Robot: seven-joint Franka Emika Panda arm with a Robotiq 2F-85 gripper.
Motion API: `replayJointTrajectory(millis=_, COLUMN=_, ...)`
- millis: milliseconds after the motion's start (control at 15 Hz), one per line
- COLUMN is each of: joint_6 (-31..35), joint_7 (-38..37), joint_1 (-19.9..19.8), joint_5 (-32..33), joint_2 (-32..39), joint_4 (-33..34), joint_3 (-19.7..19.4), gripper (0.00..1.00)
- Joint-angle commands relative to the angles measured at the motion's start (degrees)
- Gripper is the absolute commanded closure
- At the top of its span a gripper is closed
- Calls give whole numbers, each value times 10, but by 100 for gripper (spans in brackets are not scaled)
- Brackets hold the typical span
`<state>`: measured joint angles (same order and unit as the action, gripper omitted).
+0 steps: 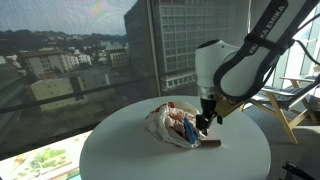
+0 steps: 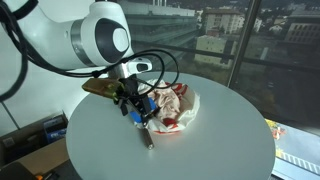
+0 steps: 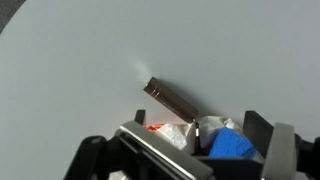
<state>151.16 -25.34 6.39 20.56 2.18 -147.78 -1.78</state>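
My gripper [image 1: 204,125] hangs low over a round white table [image 1: 120,150], at the edge of a crumpled white, red and blue bundle [image 1: 175,125]. In the wrist view the two fingers [image 3: 200,135] stand wide apart, with white and red folds [image 3: 170,135] and a blue piece [image 3: 232,145] between them. A thin dark stick stands upright between the fingers. A short brown bar [image 3: 172,100] lies on the table just beyond the fingertips. It also shows in both exterior views [image 1: 210,142] [image 2: 147,138]. The gripper [image 2: 137,108] looks open beside the bundle [image 2: 175,108].
The table [image 2: 220,150] stands by tall windows with a city outside. A wooden chair frame [image 1: 280,110] stands behind the arm. Cables [image 2: 160,62] loop off the wrist.
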Motion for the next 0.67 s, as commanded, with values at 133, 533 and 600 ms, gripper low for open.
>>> replayJointTrajectory(millis=133, joint_6=59, joint_7=93, joint_1=-21, joint_5=35, joint_2=53, joint_4=4, joint_3=-2, gripper=0)
replayJointTrajectory(millis=533, joint_6=92, joint_7=139, joint_1=-36, joint_5=18, joint_2=114, joint_4=30, joint_3=-23, gripper=0)
replayJointTrajectory(millis=600, joint_6=98, joint_7=157, joint_1=-39, joint_5=10, joint_2=122, joint_4=35, joint_3=-23, gripper=0)
